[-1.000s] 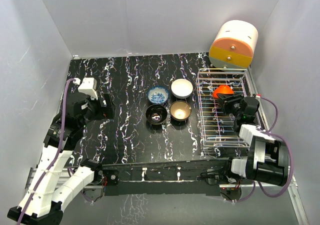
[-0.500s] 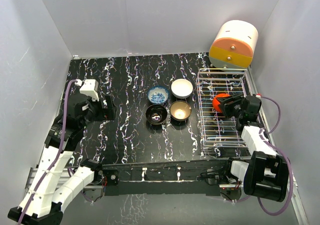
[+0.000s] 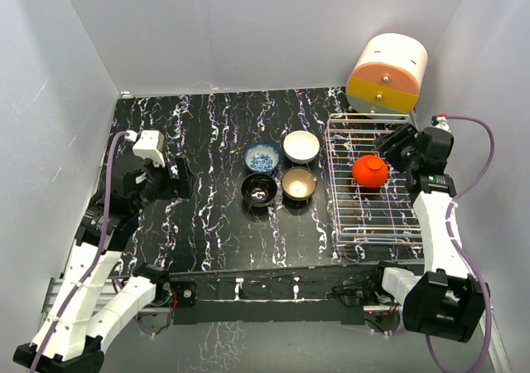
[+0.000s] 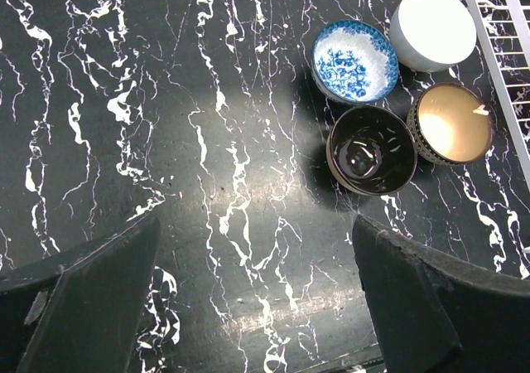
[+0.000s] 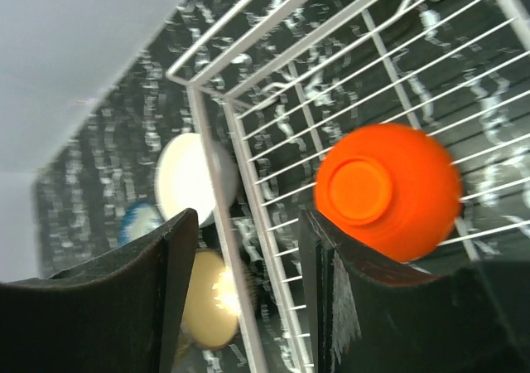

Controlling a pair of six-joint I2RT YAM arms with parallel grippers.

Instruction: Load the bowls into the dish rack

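Note:
The red bowl [image 3: 368,171] lies upside down in the silver wire dish rack [image 3: 344,224]; it also shows in the right wrist view [image 5: 389,189]. My right gripper [image 3: 396,147] is open and empty, raised just behind and right of it. The white [image 3: 301,146], blue-and-white [image 3: 262,157], black [image 3: 259,190] and tan-gold [image 3: 298,183] bowls stand together on the table left of the rack. My left gripper [image 3: 176,178] is open and empty above the table, left of the bowls. The left wrist view shows the black bowl [image 4: 372,150] and the blue-and-white bowl [image 4: 355,60].
An orange-and-cream drum-shaped box [image 3: 387,73] stands behind the rack at the back right. Grey walls close in the black marbled table [image 3: 207,224] on three sides. The rack's left rim [image 5: 228,224] crosses between my right fingers in the right wrist view.
My right gripper let go of the red bowl, which now rests upside down in the rack, and drew up and back to the right. The left arm barely moved.

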